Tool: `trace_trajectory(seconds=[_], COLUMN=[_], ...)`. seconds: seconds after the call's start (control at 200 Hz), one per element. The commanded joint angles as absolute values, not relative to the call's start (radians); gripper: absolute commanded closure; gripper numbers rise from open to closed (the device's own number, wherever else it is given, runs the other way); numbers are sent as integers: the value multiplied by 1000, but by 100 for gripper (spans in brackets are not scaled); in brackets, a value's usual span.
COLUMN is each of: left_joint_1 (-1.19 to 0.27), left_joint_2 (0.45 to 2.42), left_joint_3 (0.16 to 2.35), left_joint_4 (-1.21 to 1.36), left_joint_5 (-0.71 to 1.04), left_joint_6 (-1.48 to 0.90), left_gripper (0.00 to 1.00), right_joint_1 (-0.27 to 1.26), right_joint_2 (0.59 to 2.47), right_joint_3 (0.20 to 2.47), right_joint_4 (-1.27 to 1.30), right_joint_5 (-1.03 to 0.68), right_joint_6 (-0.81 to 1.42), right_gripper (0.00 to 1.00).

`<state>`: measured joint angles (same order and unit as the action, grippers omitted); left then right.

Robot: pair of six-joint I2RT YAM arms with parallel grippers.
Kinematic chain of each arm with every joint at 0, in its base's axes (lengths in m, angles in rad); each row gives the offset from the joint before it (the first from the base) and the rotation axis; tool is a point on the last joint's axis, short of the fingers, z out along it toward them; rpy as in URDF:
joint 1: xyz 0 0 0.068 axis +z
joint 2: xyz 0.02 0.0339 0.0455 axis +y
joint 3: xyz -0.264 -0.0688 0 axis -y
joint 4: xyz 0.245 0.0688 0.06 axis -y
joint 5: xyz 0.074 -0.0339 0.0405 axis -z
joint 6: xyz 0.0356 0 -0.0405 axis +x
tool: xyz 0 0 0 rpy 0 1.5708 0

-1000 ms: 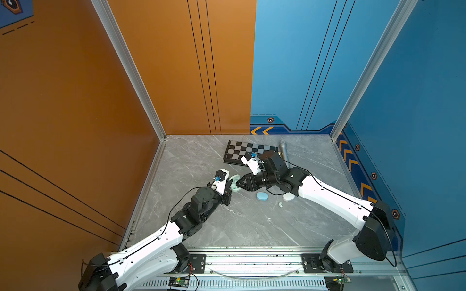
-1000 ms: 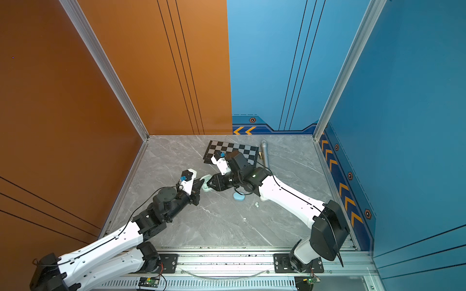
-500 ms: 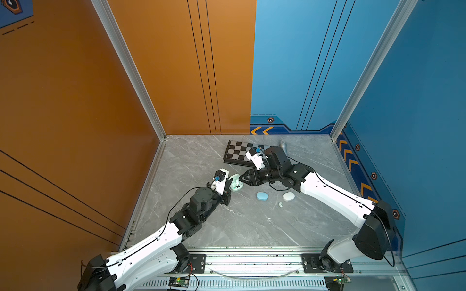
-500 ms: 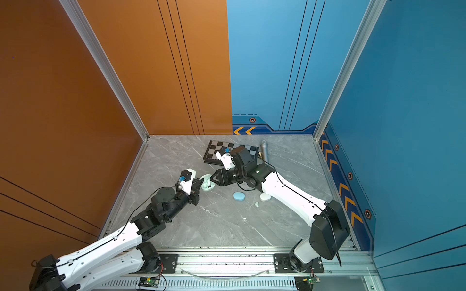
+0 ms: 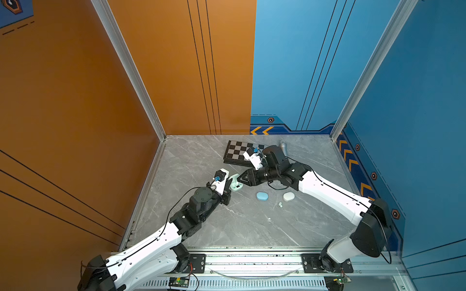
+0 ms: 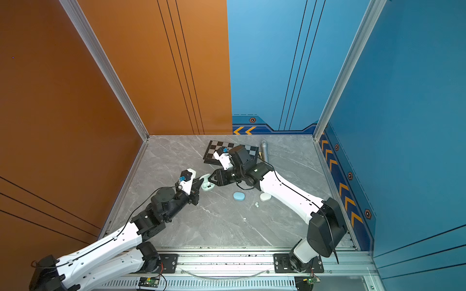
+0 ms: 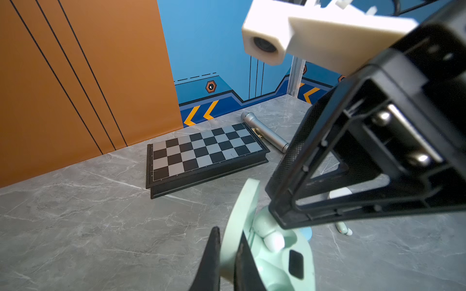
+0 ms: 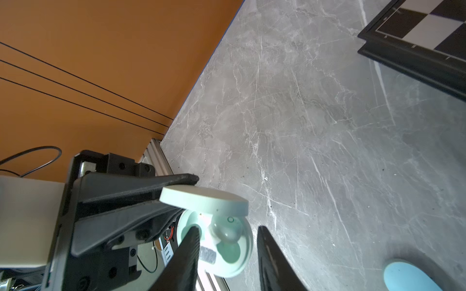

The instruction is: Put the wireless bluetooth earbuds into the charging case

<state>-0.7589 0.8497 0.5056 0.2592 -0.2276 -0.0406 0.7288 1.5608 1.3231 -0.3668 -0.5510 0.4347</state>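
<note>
Lid (image 7: 239, 214) pinched by your left fingers (image 7: 211, 252) holds the mint case (image 8: 227, 252) open while spread right fingers (image 8: 272, 262) straddle its earbud (image 8: 224, 230).

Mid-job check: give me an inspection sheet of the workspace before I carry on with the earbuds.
Surface: grey marble-patterned tabletop; no damage seen.
Job's things: mint green oval charging case open, with a mint green earbud lying in it. Light blue oval case and white oval case lie closed on the tabletop. Two pale loose earbuds lie beside the white one.
Clutter: black-and-white folding chessboard and silver microphone at the back.
Grippers: left gripper shut on the mint case's lid; right gripper open, jaws either side of the earbud in the case.
Cables: black cable loops along the left arm, away from the case.
Surroundings: orange wall panels and blue wall panels; nothing else seen.
</note>
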Motion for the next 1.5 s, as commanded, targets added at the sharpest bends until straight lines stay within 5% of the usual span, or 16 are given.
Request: trace_trajectory(seconds=[0.0, 1.016, 1.492], left_joint_1=[-747, -737, -732], left_joint_2=[843, 842, 848], left_joint_3=[523, 503, 477], left_joint_4=[281, 278, 265], left_joint_5=[-207, -231, -295], left_joint_6=[-21, -15, -3], left_gripper=[100, 100, 100], right_joint_1=[739, 741, 732], right_joint_2=[1585, 1568, 1531], right_joint_3=[1348, 1374, 1369], right_joint_4=[-390, -393, -381], right_joint_5=[-575, -544, -500], right_joint_6=[424, 428, 474], right_gripper=[59, 80, 80])
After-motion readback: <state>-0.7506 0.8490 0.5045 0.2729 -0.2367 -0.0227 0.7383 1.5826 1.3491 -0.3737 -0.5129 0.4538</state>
